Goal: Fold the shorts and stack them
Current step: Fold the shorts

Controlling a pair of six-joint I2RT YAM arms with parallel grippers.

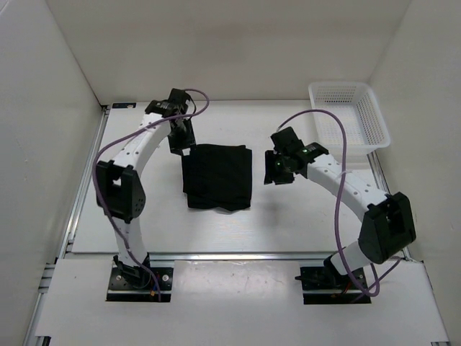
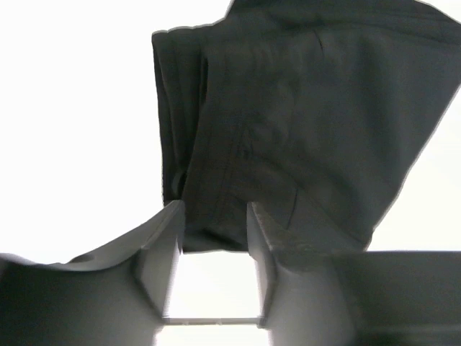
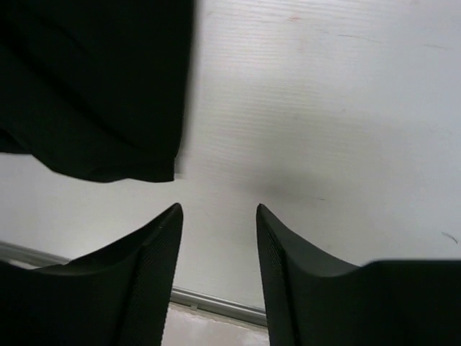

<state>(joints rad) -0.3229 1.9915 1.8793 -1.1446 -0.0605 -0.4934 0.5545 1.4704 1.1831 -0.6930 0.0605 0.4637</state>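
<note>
The black shorts [image 1: 217,176] lie folded into a rough square in the middle of the table. My left gripper [image 1: 180,146] is open at their far left corner. In the left wrist view the shorts [image 2: 302,130] fill the upper right, and a corner edge of the cloth sits just between the tips of the open left gripper [image 2: 215,216], with bright table showing between the fingers behind it. My right gripper [image 1: 271,171] is open and empty, just right of the shorts. In the right wrist view it [image 3: 218,213] hangs over bare table, with the shorts [image 3: 86,79] at the upper left.
A white plastic mesh basket [image 1: 349,115] stands at the back right corner of the table. White walls close in the left, back and right sides. A metal rail [image 1: 230,254] runs along the table's near edge.
</note>
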